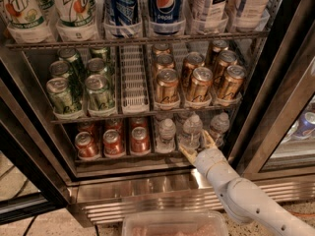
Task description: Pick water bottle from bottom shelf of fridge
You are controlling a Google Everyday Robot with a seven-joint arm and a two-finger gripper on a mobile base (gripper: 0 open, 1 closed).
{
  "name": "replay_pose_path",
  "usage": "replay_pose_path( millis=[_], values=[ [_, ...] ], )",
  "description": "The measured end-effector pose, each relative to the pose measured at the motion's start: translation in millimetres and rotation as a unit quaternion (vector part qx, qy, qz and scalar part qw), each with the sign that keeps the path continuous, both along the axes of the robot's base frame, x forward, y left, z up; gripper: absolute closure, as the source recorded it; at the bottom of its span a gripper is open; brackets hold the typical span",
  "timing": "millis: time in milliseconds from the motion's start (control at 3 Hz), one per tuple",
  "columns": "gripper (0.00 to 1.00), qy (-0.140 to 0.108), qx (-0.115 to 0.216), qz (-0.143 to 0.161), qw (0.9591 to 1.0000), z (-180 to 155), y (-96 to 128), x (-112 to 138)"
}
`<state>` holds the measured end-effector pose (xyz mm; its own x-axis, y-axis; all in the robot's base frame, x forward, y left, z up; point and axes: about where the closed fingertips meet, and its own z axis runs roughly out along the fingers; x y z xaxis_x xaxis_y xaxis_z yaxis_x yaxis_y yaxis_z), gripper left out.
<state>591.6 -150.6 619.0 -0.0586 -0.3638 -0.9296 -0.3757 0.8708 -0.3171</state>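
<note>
Three small clear water bottles with white caps stand on the bottom shelf (123, 156) of the fridge (275, 82): left (167, 132), middle (192, 128) and right (218, 125). My gripper (196, 143) reaches in from the lower right on a white arm. It is open, with its tan fingertips (185, 152) spread at the shelf's front edge, just in front of the base of the middle bottle. It holds nothing. The lower part of the middle bottle is partly hidden by the fingers.
Red-orange cans (112, 142) fill the bottom shelf's left side. Green cans (78, 85) and gold cans (197, 80) sit on the rack above, Pepsi and 7UP bottles on top. The steel base (147, 193) lies below. A clear plastic tub (174, 225) is at the bottom edge.
</note>
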Motion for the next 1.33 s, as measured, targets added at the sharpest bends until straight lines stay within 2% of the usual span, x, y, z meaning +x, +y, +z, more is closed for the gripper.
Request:
replay_pose_path(
  millis=[1333],
  values=[
    [0.40,-0.020,0.002,-0.026,0.9995,-10,-2,24]
  ],
)
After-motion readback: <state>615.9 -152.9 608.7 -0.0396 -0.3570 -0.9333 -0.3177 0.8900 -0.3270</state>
